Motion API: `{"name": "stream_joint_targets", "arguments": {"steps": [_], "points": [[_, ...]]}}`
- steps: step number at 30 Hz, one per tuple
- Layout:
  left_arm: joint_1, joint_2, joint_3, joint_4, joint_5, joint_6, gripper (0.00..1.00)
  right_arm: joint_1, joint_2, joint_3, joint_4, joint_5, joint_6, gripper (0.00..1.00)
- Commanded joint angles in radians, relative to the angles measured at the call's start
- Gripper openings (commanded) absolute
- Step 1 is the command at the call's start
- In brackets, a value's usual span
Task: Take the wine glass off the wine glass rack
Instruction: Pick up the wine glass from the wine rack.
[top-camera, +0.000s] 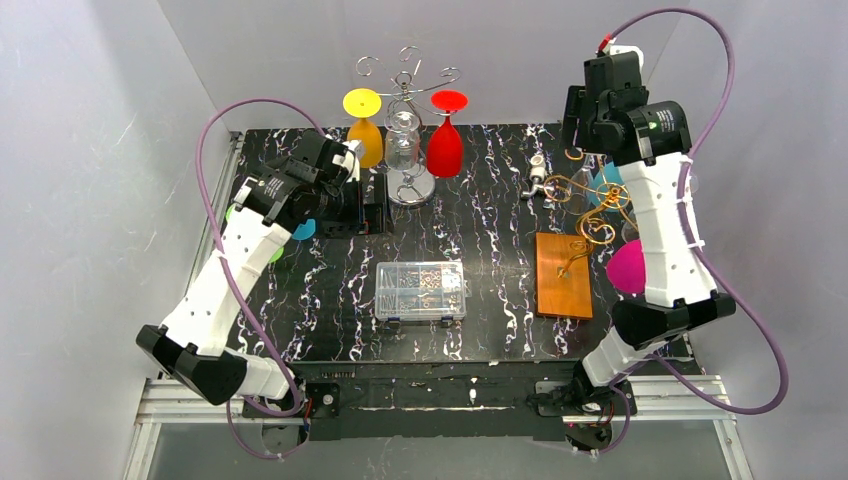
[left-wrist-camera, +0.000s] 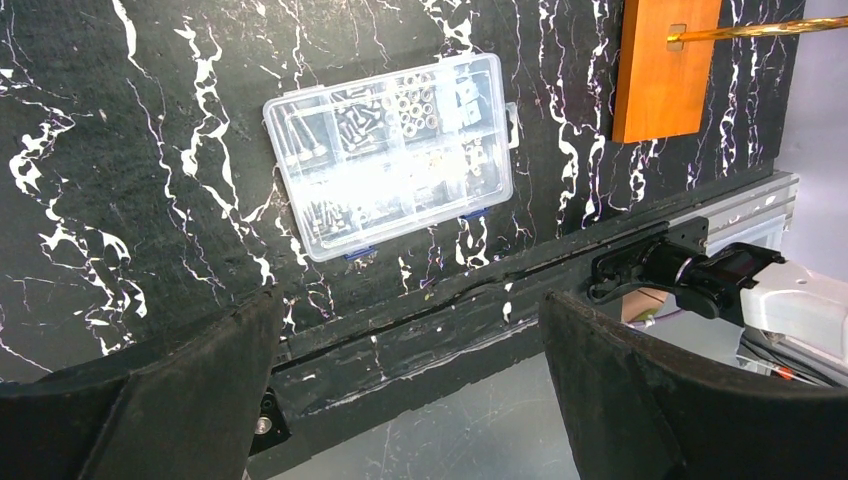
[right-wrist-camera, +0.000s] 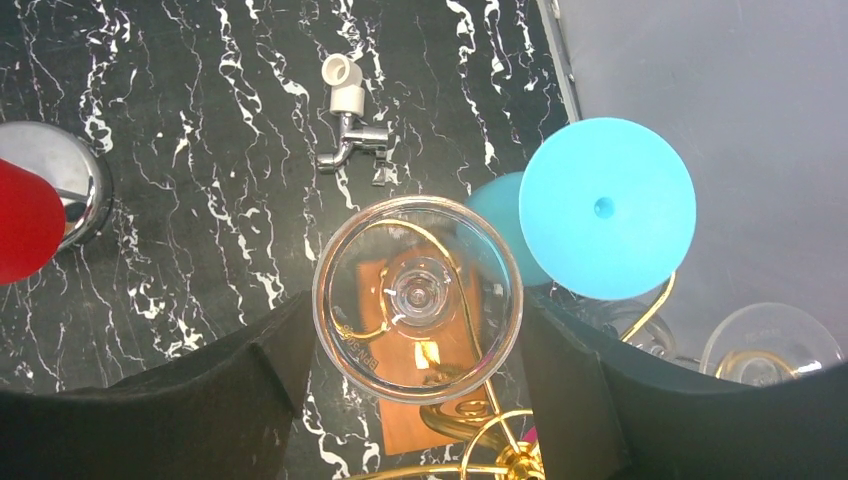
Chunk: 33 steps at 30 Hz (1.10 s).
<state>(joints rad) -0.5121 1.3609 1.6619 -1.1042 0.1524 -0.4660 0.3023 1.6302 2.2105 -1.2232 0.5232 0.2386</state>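
Note:
A clear wine glass (right-wrist-camera: 417, 297) hangs upside down on the gold wire rack (top-camera: 590, 210), its round foot facing the right wrist camera. My right gripper (right-wrist-camera: 418, 305) is above the rack at the back right (top-camera: 583, 140). Its two fingertips press on opposite edges of the glass's foot. A blue glass (right-wrist-camera: 607, 207), another clear glass (right-wrist-camera: 770, 345) and a pink glass (top-camera: 627, 266) hang on the same rack. My left gripper (left-wrist-camera: 410, 330) is open and empty, raised at the back left (top-camera: 352, 205).
The rack stands on a wooden base (top-camera: 565, 275). A silver rack (top-camera: 405, 130) at the back centre holds yellow, clear and red (top-camera: 446, 140) glasses. A clear parts box (top-camera: 421, 290) lies mid-table. A small tap fitting (right-wrist-camera: 352, 130) lies left of the gold rack.

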Motion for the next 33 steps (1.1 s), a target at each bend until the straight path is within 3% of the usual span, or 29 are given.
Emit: {"name": "stream_joint_targets", "arguments": {"steps": [1, 19, 33], "points": [[-0.012, 0.005, 0.025, -0.018, -0.010, -0.004, 0.98, -0.005, -0.060, 0.001, 0.004, 0.005, 0.017, 0.50], [-0.048, -0.015, -0.002, 0.021, 0.002, -0.051, 0.98, -0.005, -0.111, -0.010, -0.035, -0.222, 0.024, 0.49], [-0.080, -0.154, -0.279, 0.421, 0.153, -0.191, 0.98, -0.005, -0.093, 0.012, -0.006, -0.453, 0.054, 0.48]]}}
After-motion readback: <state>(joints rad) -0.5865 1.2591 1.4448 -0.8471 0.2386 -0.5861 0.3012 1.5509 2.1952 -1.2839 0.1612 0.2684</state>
